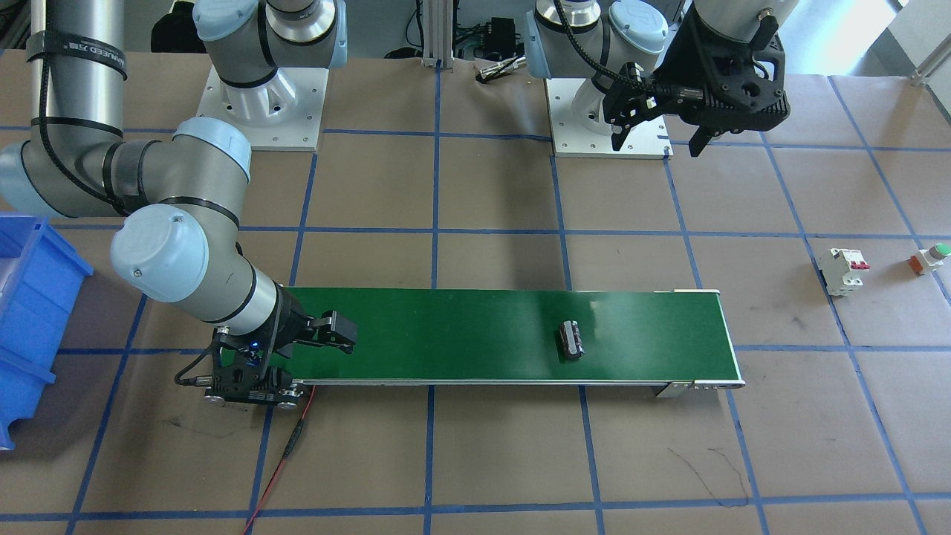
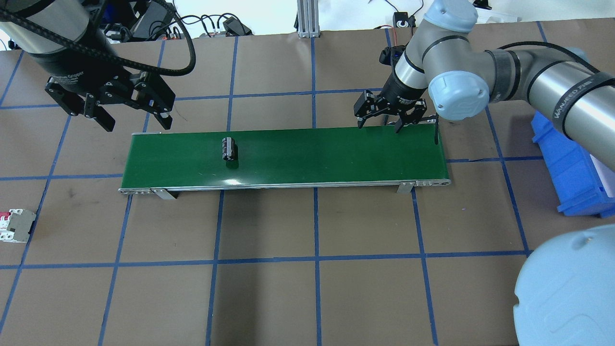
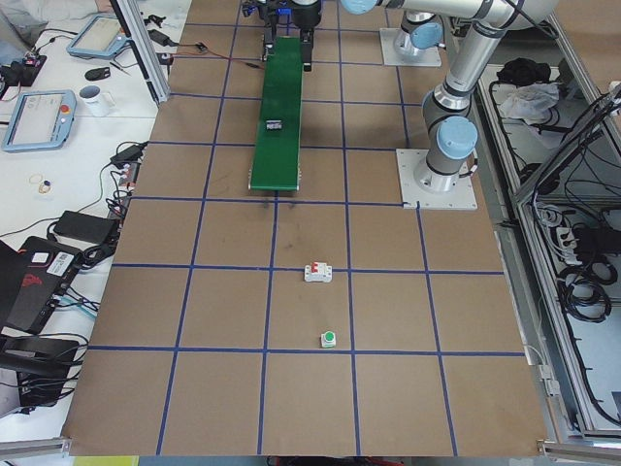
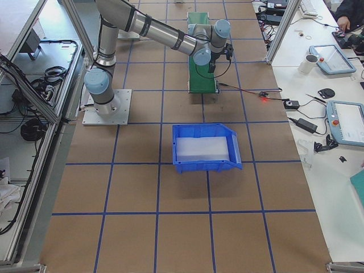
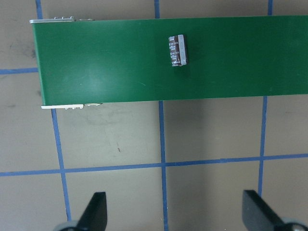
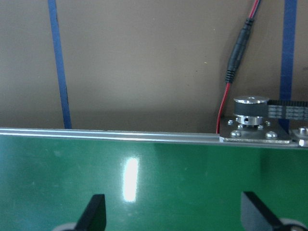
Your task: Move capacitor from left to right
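Note:
The capacitor [image 2: 228,149], a stubby dark cylinder with pale markings, lies on its side on the green conveyor belt [image 2: 307,154], toward the belt's left part. It also shows in the front view [image 1: 571,339] and in the left wrist view [image 5: 177,50]. My left gripper [image 2: 129,109] is open and empty, raised above the table behind the belt's left end. My right gripper [image 2: 388,118] is open and empty, low over the belt's right end, far from the capacitor. Its fingertips [image 6: 96,211] frame bare belt.
A blue bin [image 2: 571,168] stands to the right of the belt. A white circuit breaker [image 1: 843,271] and a green-capped button [image 1: 932,258] lie on the table past the belt's left end. A red-black cable [image 6: 236,62] runs by the belt's motor pulley.

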Available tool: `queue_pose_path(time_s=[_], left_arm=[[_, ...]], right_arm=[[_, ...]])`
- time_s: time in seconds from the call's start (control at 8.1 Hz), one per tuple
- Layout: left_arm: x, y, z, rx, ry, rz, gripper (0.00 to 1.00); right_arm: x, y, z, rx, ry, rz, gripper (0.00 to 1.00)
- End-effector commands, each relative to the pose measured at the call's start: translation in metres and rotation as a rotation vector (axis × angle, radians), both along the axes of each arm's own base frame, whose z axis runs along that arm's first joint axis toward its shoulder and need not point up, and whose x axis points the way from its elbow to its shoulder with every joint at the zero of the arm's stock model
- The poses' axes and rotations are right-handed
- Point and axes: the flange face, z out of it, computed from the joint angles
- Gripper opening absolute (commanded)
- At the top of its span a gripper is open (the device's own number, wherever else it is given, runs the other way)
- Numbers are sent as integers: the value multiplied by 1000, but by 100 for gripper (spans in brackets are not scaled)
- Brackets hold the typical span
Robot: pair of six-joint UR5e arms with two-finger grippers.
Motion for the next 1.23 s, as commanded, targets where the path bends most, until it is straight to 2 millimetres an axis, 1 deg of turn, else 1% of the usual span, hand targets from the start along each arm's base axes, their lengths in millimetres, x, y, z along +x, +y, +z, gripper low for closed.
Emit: queue_pose_path(time_s=[0.0, 0.12, 0.37, 0.62, 1.11], left_arm=[[7, -25, 28, -40, -61, -2, 100], [5, -34, 34, -52, -58, -6, 100], [4, -36, 36, -64, -54, -6, 100], [5, -48, 46, -188, -59, 3, 100], [2, -48, 45, -191, -33, 2, 100]], right_arm=[[11, 2, -2, -1, 0, 21, 100], [11, 2, -3, 0, 0, 23, 100], [11, 1, -6, -1, 0, 37, 100], [11, -1, -6, -13, -1, 37, 100], [11, -1, -6, -14, -2, 31, 100]])
